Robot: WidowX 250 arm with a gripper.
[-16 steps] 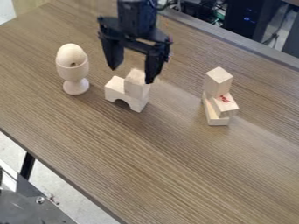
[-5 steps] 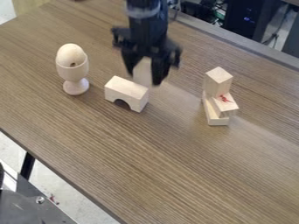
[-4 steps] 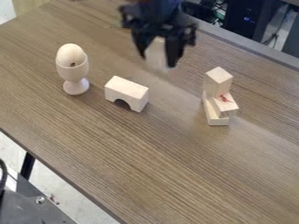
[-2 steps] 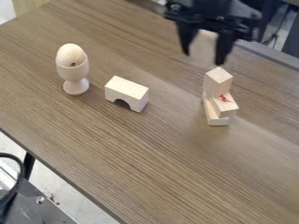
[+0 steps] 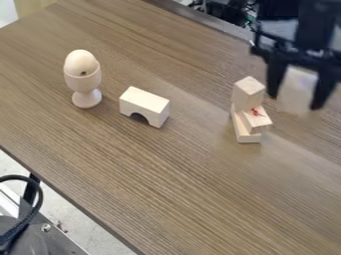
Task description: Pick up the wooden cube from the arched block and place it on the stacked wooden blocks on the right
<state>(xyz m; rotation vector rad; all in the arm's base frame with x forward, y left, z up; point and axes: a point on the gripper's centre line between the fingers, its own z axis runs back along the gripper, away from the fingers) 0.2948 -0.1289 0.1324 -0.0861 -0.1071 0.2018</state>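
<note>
"One block (image 5: 297,89), and where do you have it?"

"At two o'clock in the view, pinched in my end effector (image 5: 295,101): the fingers (image 5: 275,74) stand on either side of it. It is near the stack (image 5: 247,136), off toward the stack's two o'clock."

"Heavy, would you say?"

"Light, I'd judge, since it looks like plain wood. Stiff as well: a firm squeeze shouldn't dent it, and I don't take it for fragile."

"Slippery?"

"A little, perhaps. Bare, flat faces could let it swivel if I pinched near one end. The best hold should be on two opposite faces, around the middle, with my fingers square to them and the lower end left free."

"What about the neighbours?"

"The stack worries me most. Its top piece (image 5: 249,93) stands upright on a slanted piece (image 5: 257,122) with a red mark (image 5: 255,112), so a light knock could topple it. Between ten and eleven o'clock, nearer the middle of the desk (image 5: 166,174), sits the arch (image 5: 143,103). Out at ten o'clock stands the cup (image 5: 85,83), with the egg (image 5: 80,62) in it; that egg is round, so it might roll if bumped loose."
</note>
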